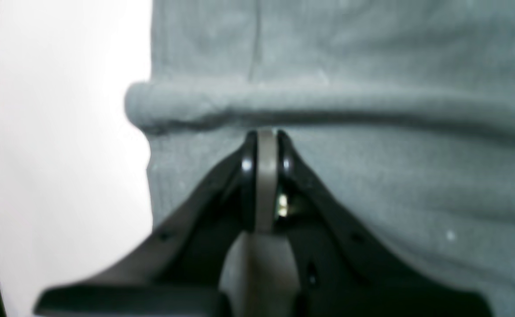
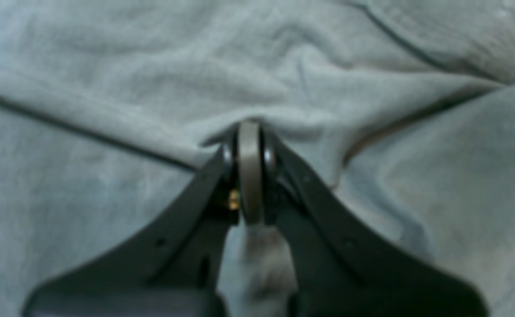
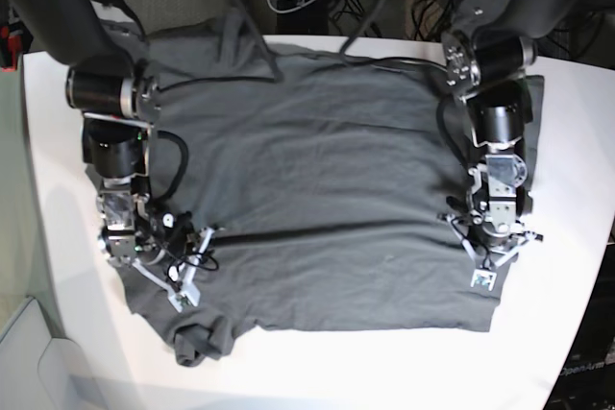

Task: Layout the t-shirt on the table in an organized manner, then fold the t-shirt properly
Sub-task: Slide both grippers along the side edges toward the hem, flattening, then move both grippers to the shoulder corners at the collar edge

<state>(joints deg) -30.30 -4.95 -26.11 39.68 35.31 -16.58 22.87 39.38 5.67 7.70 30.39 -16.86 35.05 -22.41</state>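
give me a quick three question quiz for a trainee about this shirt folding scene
1. True or false: both grippers are shut on the t-shirt.
2. In the base view, where does the shirt look bunched?
A. near the lower left corner
B. at the middle
C. along the right edge
3. Fill in: in the left wrist view, the left gripper pinches the cloth just below a rolled ____ of fabric.

Key
1. True. The right gripper and the left one each show closed fingertips with cloth gathered at them.
2. A. A crumpled lump sits there, close to the near edge of the table.
3. ridge (a fold running across the view).
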